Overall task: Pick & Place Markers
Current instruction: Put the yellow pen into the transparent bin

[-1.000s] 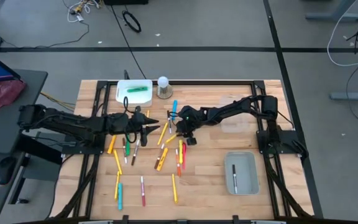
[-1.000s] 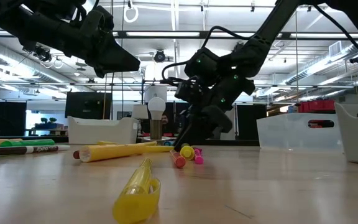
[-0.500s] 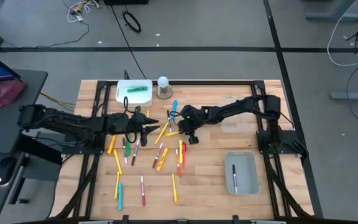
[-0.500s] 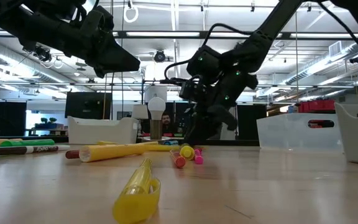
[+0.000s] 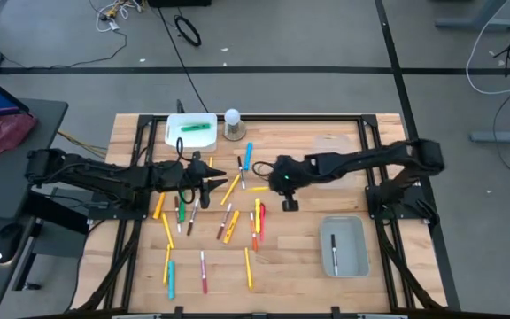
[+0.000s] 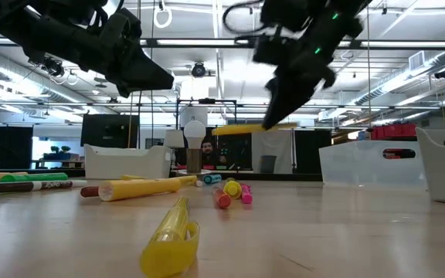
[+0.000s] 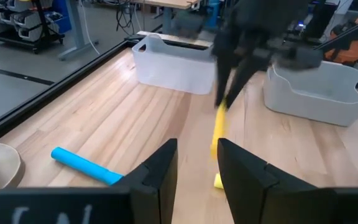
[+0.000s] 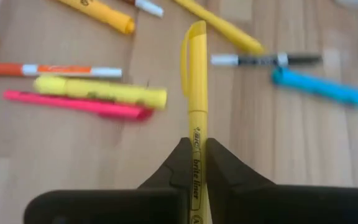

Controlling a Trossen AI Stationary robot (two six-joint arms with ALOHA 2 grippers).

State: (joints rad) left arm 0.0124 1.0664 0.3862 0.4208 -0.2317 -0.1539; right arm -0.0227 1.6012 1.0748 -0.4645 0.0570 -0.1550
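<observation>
Several markers (image 5: 228, 221) in yellow, orange, blue, pink and green lie scattered on the wooden table's middle. My right gripper (image 5: 273, 183) hangs above them, shut on a yellow highlighter (image 6: 249, 129) that floats level over the table. My left gripper (image 5: 222, 176) hovers open, just left of the pile, touching nothing; between its fingers (image 7: 166, 168) I see a yellow marker (image 7: 219, 130). One dark marker (image 5: 333, 251) lies flat in the grey tray (image 5: 359, 232). My right gripper (image 8: 194, 149) pinches the yellow highlighter between its two fingers by the printed barrel (image 8: 195, 163), towards the rear end. The fingers (image 6: 284, 93) slant down from above. The capped end (image 8: 196, 37) sticks out past the fingertips. The highlighter is level and lifted clear of the table.
A white tray (image 5: 177, 124) holding a green marker sits at the far left, beside a white ball-topped object (image 5: 232, 120). A clear bin (image 5: 333, 175) stands under the right arm. Bare wood lies along the near edge and on the far right.
My right gripper has risen from the pile and moved toward the table's right, carrying the yellow highlighter, which has gone from the tabletop to hanging level, well above it. The other markers and my left arm have stayed put.
</observation>
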